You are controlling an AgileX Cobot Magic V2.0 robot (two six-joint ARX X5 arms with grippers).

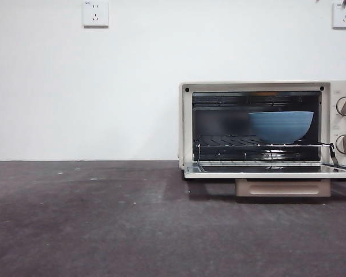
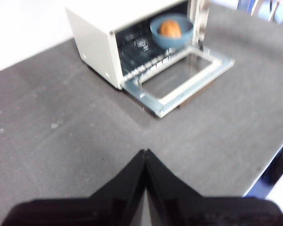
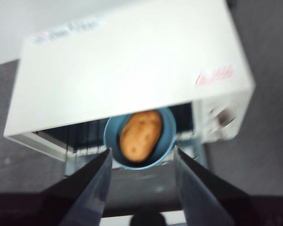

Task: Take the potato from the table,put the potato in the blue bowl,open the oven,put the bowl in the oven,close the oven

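Dark grey table (image 1: 104,225) fills the foreground up to the oven (image 1: 265,86), whose door (image 1: 271,169) hangs open and flat, with the beige bar handle (image 1: 282,187) below its front edge. Potato (image 3: 140,135) lies in the blue bowl (image 3: 167,127), nearly filling its mouth; bowl sits on the wire rack inside the oven, toward the knob side. Remaining step, by my reading: close the door. Door looks rigid and hinged low, with a glass pane, so best lifted by the bar handle, not the glass or thin frame. Right gripper (image 3: 141,165) hovers above the door's front, jaws part open and empty, bowl seen between them. Left gripper (image 2: 145,153) waits well back over bare table, jaws pressed together, holding nothing.
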